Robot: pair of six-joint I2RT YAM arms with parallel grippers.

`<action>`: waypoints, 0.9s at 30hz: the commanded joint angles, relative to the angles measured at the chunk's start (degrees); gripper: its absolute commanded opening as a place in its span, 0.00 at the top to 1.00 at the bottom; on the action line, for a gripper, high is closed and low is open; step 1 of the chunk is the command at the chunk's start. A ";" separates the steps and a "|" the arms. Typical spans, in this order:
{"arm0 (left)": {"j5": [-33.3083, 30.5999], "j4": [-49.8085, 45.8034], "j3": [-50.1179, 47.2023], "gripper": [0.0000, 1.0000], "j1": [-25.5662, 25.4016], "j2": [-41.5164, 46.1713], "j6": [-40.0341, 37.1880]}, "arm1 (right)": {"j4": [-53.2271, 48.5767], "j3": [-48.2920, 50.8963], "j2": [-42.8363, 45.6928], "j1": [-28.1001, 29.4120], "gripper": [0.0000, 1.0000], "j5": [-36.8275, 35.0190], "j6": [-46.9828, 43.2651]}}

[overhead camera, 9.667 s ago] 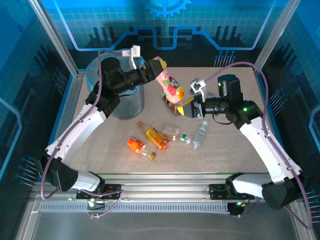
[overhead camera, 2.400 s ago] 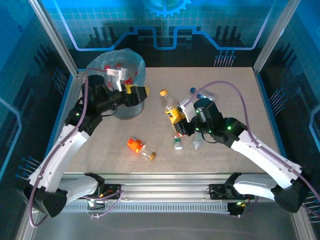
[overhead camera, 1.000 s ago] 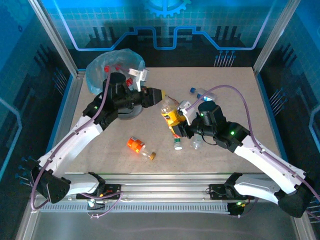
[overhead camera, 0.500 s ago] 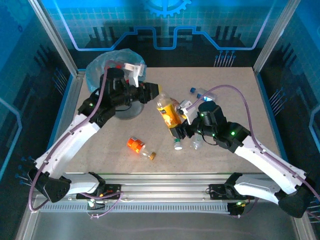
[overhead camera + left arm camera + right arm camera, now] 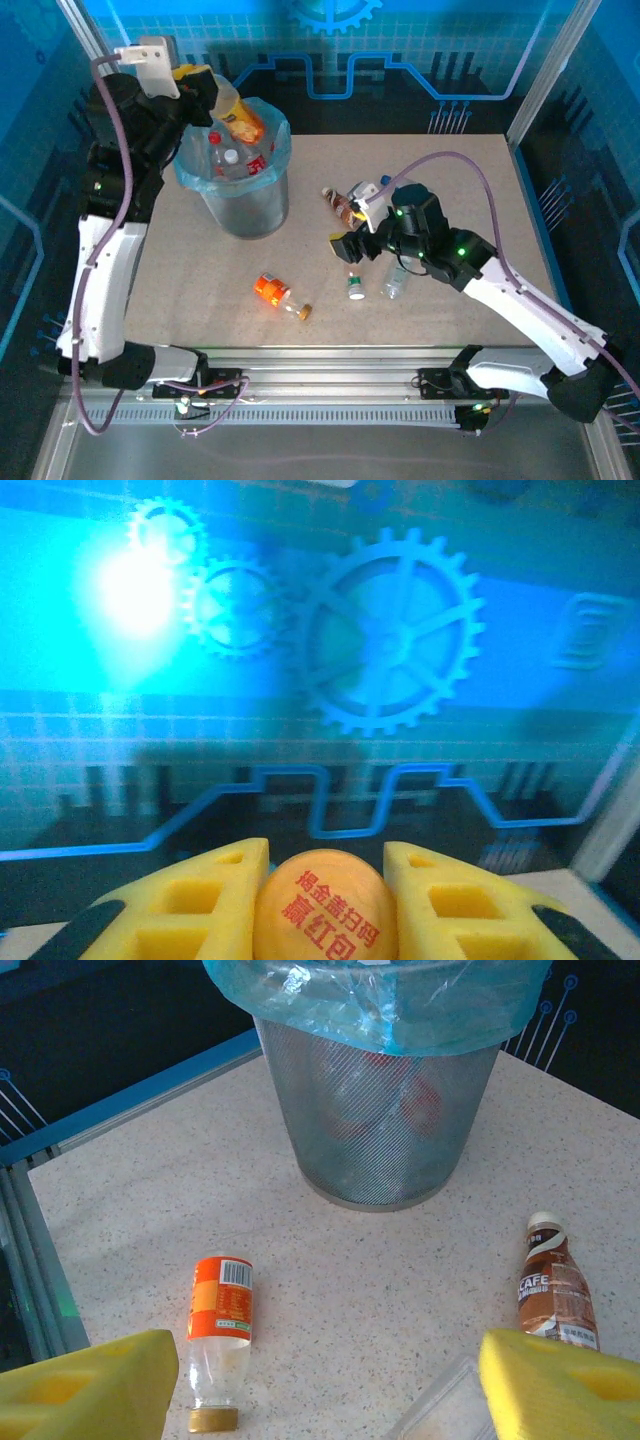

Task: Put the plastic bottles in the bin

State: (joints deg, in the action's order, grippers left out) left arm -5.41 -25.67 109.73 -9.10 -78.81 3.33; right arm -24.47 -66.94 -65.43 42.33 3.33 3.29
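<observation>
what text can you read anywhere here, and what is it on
"揭金盖扫码 赢红包", in red, on the yellow cap of the bottle held in the left claw.
"CAFE", on the label of the brown bottle lying on the table; the smaller print under it is too blurred to read.
Orange bottle: a barcode, digits too small to read.
Bottles inside the bin, top view: labels too small to read.

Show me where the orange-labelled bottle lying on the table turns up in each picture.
Top external: the orange-labelled bottle lies front-centre on the table, nearer the arms than the bin.
Right wrist: lower left, on its side, below the bin.
Left wrist: this camera faces the blue gear wall, the left tool gripping a yellow bottle.
Shared landmark: the bin.
</observation>
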 commanded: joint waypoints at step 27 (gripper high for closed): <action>3.94 28.99 -19.30 1.00 3.15 -16.95 -12.47 | -2.69 -3.90 -5.36 2.42 0.22 0.61 -3.42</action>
State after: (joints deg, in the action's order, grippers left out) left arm -2.96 0.19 93.30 -6.61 -94.89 -7.92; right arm -26.59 -69.12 -70.59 43.88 3.60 0.75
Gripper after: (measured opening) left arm 0.298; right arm 0.786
